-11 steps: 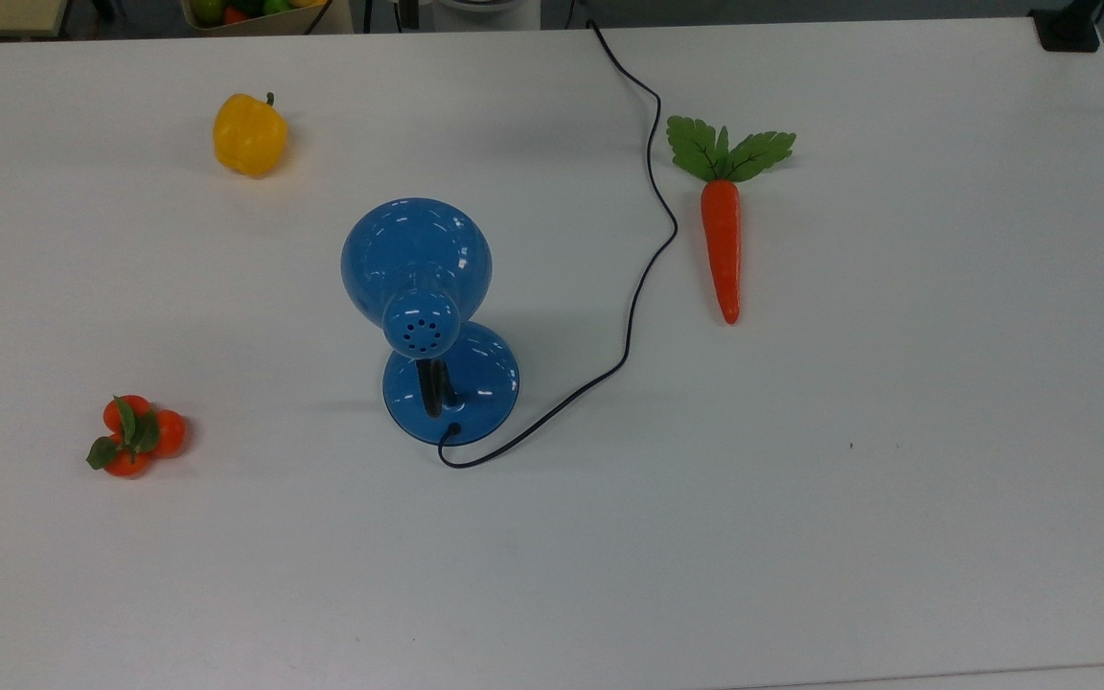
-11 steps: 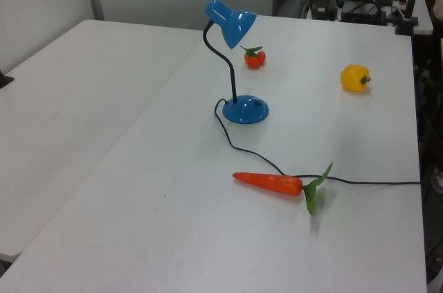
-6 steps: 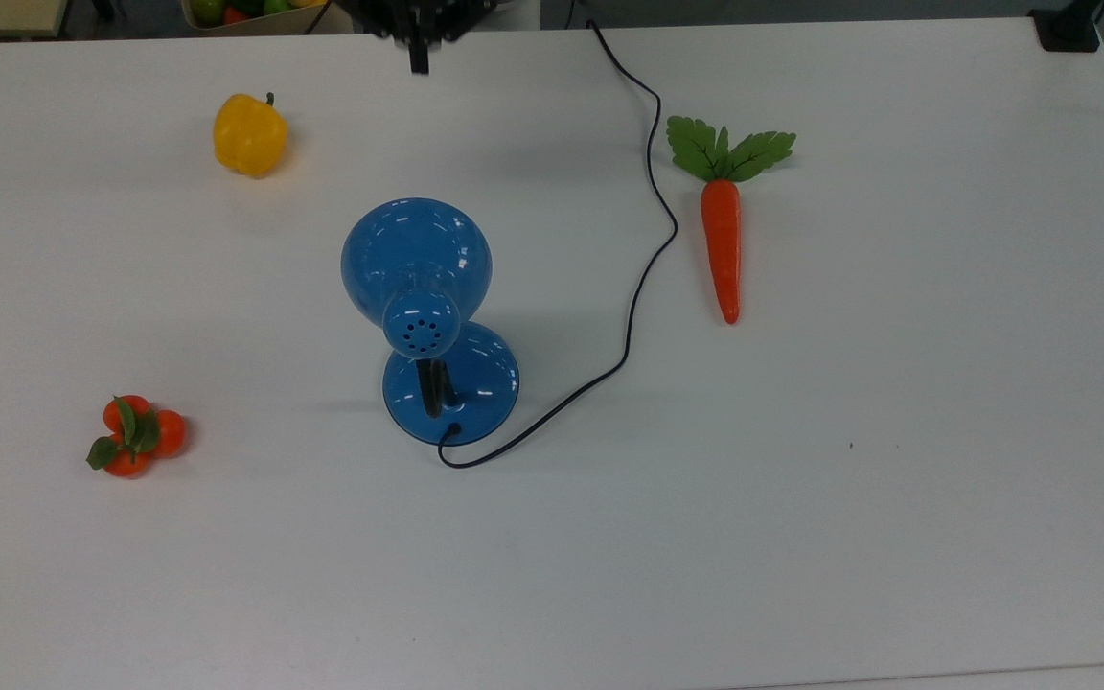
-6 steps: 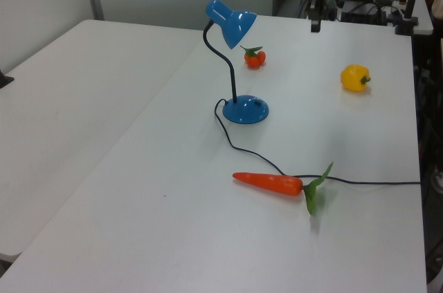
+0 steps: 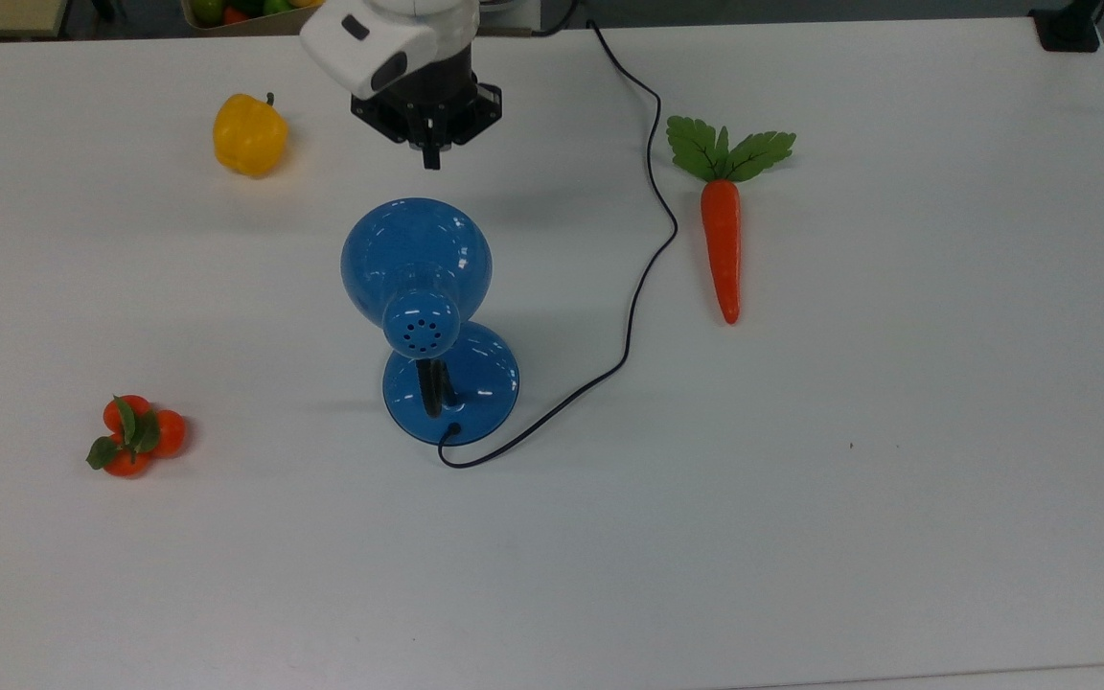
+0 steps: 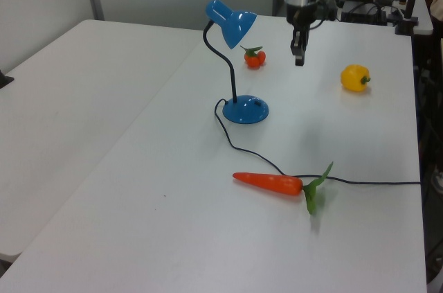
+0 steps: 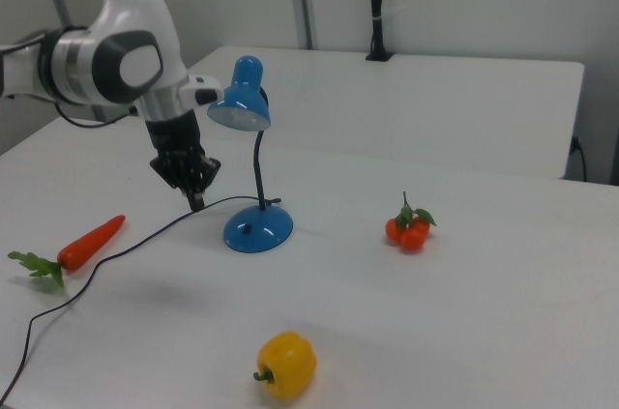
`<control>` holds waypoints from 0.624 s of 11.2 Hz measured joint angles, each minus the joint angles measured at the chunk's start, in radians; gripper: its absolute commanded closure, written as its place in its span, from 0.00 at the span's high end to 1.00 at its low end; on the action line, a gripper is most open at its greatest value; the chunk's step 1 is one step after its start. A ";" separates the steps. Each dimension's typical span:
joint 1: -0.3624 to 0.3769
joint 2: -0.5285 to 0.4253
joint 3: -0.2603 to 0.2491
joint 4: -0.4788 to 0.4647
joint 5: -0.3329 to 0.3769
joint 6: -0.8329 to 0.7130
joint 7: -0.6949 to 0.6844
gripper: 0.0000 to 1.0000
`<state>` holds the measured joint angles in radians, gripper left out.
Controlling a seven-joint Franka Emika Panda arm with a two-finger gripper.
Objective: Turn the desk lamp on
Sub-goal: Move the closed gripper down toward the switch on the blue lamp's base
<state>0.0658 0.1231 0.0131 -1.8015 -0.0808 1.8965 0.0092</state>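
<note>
My gripper (image 5: 431, 153) hangs above the table (image 5: 897, 479), fingers pinched together with nothing between them, pointing straight down. In the top view it sits just off the far rim of the lamp (image 5: 418, 264) shade, between the pepper (image 5: 249, 134) and the cord (image 5: 653, 230). In the left view my gripper (image 6: 299, 57) is up near shade height, apart from the lamp (image 6: 232, 26), not touching.

The lamp stands mid-table on its round base (image 5: 451, 383), dome tilted toward the top view's top, black neck curving up from the base. A small dark spot shows on the base in the right view (image 7: 250, 228), probably the switch, but I can't confirm.

Handling guess: glossy metal, so slippery for pads; base looks weighted but the lamp is top-heavy with a bendy neck, so pushing the shade would tip or flex it. I shouldn't grasp at all; press straight down on the base switch with closed fingertips, gently, avoiding the neck and cord.

Carrot (image 5: 722, 240) and tomatoes (image 5: 133, 436) lie well apart.
</note>
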 measured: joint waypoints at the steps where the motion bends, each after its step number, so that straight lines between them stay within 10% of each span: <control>1: 0.000 0.001 0.000 -0.030 0.000 0.034 0.000 0.00; 7: -0.015 0.063 -0.001 -0.218 0.000 0.456 0.000 0.00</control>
<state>0.0505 0.1858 0.0123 -2.0190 -0.0808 2.3526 0.0092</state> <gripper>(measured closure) 0.991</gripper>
